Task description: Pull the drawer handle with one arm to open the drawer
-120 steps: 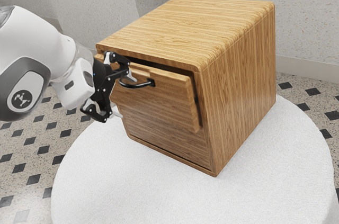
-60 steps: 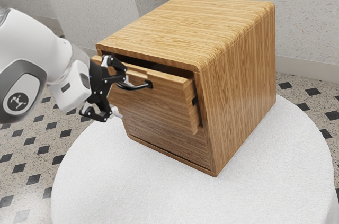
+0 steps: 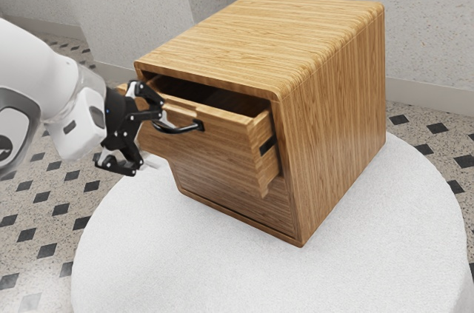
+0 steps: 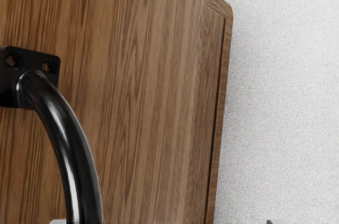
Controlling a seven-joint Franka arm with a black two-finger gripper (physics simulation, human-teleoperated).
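One gripper (image 3: pixel 144 129), jaws spread rather than clamped, hooks the handle (image 3: pixel 180 126) from nine o'clock, so pulling slides the half-open drawer (image 3: pixel 222 143) outward.

Handle (image 3: pixel 184 127): one end hidden behind gripper (image 3: pixel 142 132). Arm (image 3: pixel 33 98) cut off by exterior view's left edge. Drawer (image 3: pixel 222 143) interior in shadow (contents unreadable). Wrist view: handle runs off the lower edge.
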